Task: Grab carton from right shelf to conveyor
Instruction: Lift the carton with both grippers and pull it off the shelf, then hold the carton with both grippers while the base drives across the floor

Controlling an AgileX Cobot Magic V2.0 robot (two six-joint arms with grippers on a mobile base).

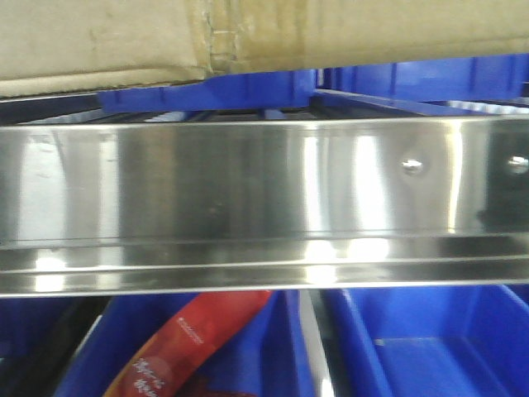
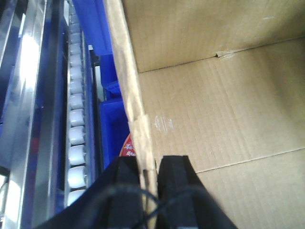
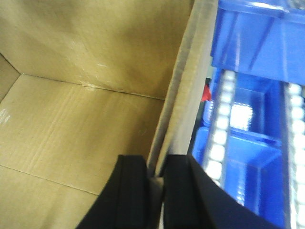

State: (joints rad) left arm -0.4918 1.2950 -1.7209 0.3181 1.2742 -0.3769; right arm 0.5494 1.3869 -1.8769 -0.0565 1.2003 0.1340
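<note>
The carton (image 1: pixel 124 41), brown worn cardboard with a taped seam, hangs across the top of the front view, above the right shelf's shiny steel rail (image 1: pixel 248 190). In the left wrist view my left gripper (image 2: pixel 147 167) is shut on the carton's left wall edge (image 2: pixel 136 95), with its open inside (image 2: pixel 214 105) to the right. In the right wrist view my right gripper (image 3: pixel 156 167) is shut on the carton's right wall edge (image 3: pixel 183 95), with its inside (image 3: pixel 81 114) to the left. The conveyor is out of view.
Blue plastic bins (image 1: pixel 430 347) sit below the rail and behind it (image 1: pixel 215 91). A red packet (image 1: pixel 190 347) lies in one lower bin. White roller tracks (image 2: pixel 76 129) run beside the carton on the left and on the right (image 3: pixel 221 129) over blue bins (image 3: pixel 252 157).
</note>
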